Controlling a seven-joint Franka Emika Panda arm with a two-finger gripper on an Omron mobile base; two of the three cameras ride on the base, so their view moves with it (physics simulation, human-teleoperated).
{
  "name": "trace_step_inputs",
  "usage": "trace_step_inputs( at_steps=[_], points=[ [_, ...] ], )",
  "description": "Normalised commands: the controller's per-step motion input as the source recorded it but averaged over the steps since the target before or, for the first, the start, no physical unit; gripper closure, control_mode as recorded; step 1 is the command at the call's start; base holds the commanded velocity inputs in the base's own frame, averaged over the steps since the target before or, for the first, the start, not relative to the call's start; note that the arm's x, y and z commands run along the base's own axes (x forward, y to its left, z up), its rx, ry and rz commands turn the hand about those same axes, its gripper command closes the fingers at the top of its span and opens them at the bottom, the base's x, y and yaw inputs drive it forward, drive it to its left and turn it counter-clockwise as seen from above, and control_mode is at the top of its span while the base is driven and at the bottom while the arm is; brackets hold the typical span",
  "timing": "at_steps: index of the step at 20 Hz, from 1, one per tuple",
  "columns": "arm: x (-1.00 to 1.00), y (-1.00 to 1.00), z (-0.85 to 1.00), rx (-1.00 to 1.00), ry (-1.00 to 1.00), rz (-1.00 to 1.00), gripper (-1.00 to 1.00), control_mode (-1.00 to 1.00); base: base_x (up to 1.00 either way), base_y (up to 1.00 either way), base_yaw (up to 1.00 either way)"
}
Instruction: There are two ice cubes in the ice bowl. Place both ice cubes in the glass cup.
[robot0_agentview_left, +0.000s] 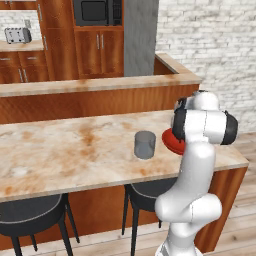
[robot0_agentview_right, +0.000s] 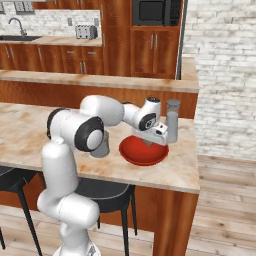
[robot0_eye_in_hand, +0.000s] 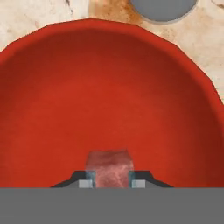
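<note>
The ice bowl (robot0_agentview_right: 141, 154), glossy red and shallow, stands on the counter near its right end; a slice of the bowl (robot0_agentview_left: 171, 141) peeks out from behind my arm. My gripper (robot0_agentview_right: 148, 142) reaches down into it. In the hand view the bowl (robot0_eye_in_hand: 109, 87) spreads wide, and one ice cube (robot0_eye_in_hand: 109, 167), tinted red by the bowl beneath, sits between my fingertips (robot0_eye_in_hand: 89, 180), which touch both its sides. My gripper (robot0_eye_in_hand: 111, 181) is shut on it. No second cube shows. The glass cup (robot0_agentview_left: 145, 145) stands left of the bowl, and my arm partly covers the cup (robot0_agentview_right: 102, 148).
A grey shaker-like bottle (robot0_agentview_right: 172, 121) stands just behind the bowl's far right rim. A grey round object (robot0_eye_in_hand: 162, 8) shows past the bowl's rim in the hand view. Black stools (robot0_agentview_left: 30, 215) sit under the counter (robot0_agentview_left: 65, 155). A raised ledge (robot0_agentview_left: 90, 85) runs behind it.
</note>
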Motion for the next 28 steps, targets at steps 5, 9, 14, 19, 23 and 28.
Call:
trace_step_inputs(
  at_steps=[5,9,14,19,23,28],
  points=[
    [-0.39,0.81,0.99,0.00,-0.12,-0.05,1.00,-1.00,0.00,0.00,0.00],
    [-0.18,1.00,0.73,-0.01,0.00,-0.04,1.00,-1.00,0.00,0.00,0.00],
    [-0.06,1.00,0.38,-0.02,0.00,-0.04,1.00,-1.00,0.00,0.00,0.00],
    [-0.04,1.00,0.21,0.00,0.04,-0.02,1.00,-1.00,0.00,0.00,0.00],
    [-0.02,0.92,0.00,0.00,0.03,0.00,1.00,-1.00,0.00,0.00,0.00],
    [0.03,0.24,-0.06,0.00,0.01,0.00,1.00,-1.00,0.00,0.00,0.00]
  ],
)
